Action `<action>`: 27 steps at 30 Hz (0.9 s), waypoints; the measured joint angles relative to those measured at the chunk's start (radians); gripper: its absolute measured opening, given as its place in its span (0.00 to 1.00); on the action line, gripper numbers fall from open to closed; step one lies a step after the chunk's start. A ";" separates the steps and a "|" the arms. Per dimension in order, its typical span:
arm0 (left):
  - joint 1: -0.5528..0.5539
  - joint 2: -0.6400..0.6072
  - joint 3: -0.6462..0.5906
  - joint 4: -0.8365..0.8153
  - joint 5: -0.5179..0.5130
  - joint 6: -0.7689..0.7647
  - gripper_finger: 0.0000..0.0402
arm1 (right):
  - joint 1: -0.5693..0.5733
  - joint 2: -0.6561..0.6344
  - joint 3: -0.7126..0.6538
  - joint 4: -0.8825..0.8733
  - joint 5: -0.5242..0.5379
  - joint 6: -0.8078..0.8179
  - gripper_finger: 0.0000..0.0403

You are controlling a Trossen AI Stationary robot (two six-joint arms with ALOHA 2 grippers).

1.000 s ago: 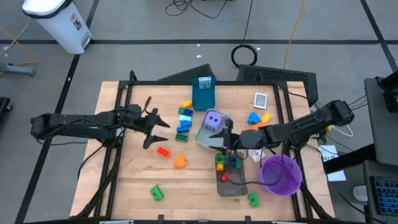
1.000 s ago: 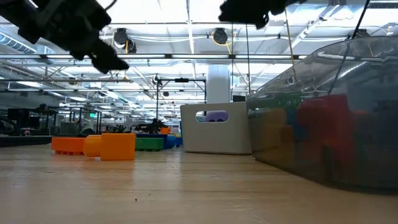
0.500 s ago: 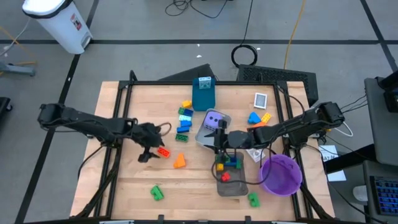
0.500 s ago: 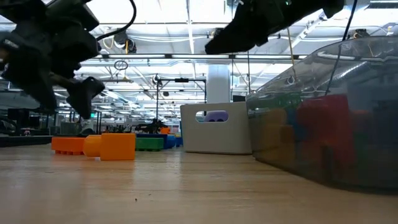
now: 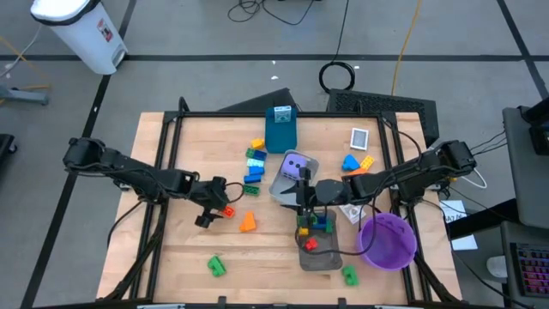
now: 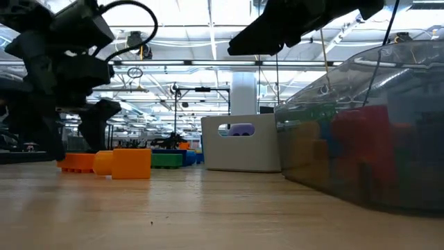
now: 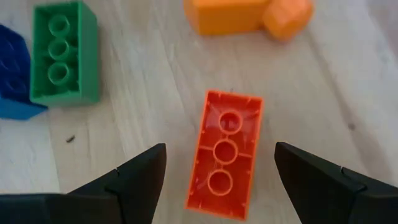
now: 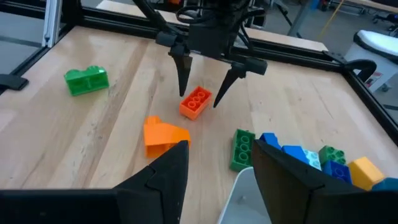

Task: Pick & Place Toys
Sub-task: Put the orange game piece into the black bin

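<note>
A red-orange three-stud brick (image 7: 225,152) lies flat on the wooden table, left of centre (image 5: 226,210). My left gripper (image 7: 219,148) hangs open just above it, pointing steeply down. One finger stands off each long side without touching, as the right wrist view shows (image 8: 199,81). My right gripper (image 8: 221,149) is open and holds nothing. It hovers near the table's middle (image 5: 303,190), over a grey tray (image 5: 283,190) that holds a purple die (image 5: 294,166). A second grey tray (image 5: 319,256) nearer the front holds several bricks.
An orange piece (image 5: 247,223) lies close beside the red-orange brick. Blue, green and yellow bricks (image 5: 254,163) lie farther back. A teal box (image 5: 280,129) stands at the far side and a purple bowl (image 5: 386,240) at the near right. Green bricks (image 5: 215,266) (image 5: 349,275) lie near the front edge.
My left gripper has come down and toward the table's near edge, tipping its fingers downward. It now stands astride the red-orange brick and has stayed open. My right gripper has sunk a little over the trays. No toy has moved.
</note>
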 joint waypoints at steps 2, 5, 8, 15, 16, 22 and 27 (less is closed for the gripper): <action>0.000 0.015 0.000 0.001 -0.001 0.000 0.77 | 0.000 0.000 0.000 0.001 0.000 0.000 0.41; 0.000 0.035 0.000 -0.002 -0.015 0.000 0.77 | 0.000 0.000 0.000 0.000 0.000 -0.002 0.41; 0.000 0.046 0.000 -0.014 -0.031 0.000 0.76 | 0.000 0.000 0.000 0.001 0.000 -0.002 0.41; 0.000 0.048 0.001 -0.020 -0.030 0.000 0.62 | 0.000 0.000 0.000 0.000 0.000 -0.002 0.41; 0.000 0.048 0.001 -0.020 -0.031 0.000 0.59 | 0.000 0.000 0.000 0.000 0.000 -0.002 0.41; 0.000 0.048 0.002 -0.023 -0.031 0.000 0.44 | 0.000 0.000 0.000 0.001 0.000 -0.002 0.41; 0.001 0.046 0.029 -0.024 -0.023 0.008 0.36 | 0.000 0.000 0.000 0.001 0.000 -0.008 0.41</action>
